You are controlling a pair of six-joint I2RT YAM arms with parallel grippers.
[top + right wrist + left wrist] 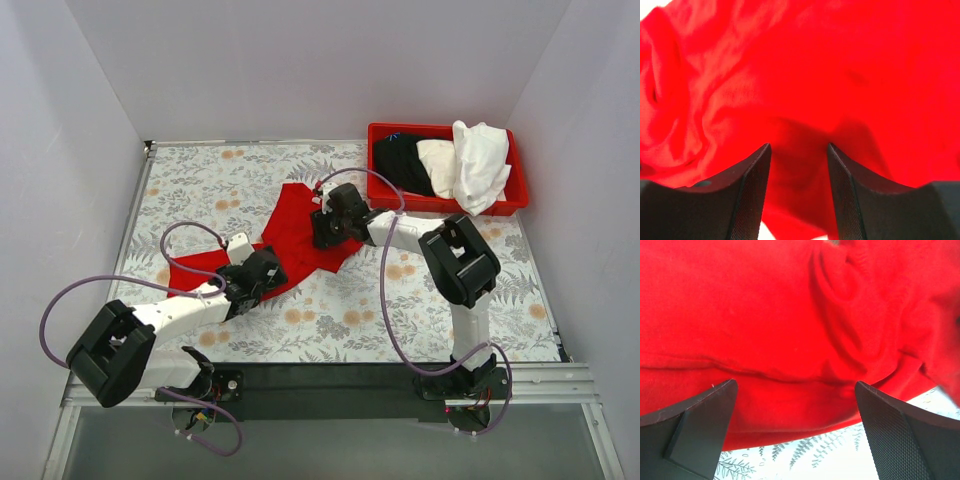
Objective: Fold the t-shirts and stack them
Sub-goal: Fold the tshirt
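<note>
White walls (300,60), floral table (230,180), red t-shirt (295,225), left end effector (795,390) spread, right end effector (799,147) astride it, grip unclear

Red t-shirt (296,238): bright red, unfolded and creased, spread flat near the middle of the table (240,170). It runs diagonally from near-left to far-right, and rumpled folds show in both wrist views.

Black t-shirt (400,165): bunched at the left end of the red bin (425,203), at the far right of the table.

Cream t-shirt (437,158): crumpled, in the middle of the bin, touching the black one.

White t-shirt (481,165): heaped at the bin's right end, draping over its near rim.
</note>
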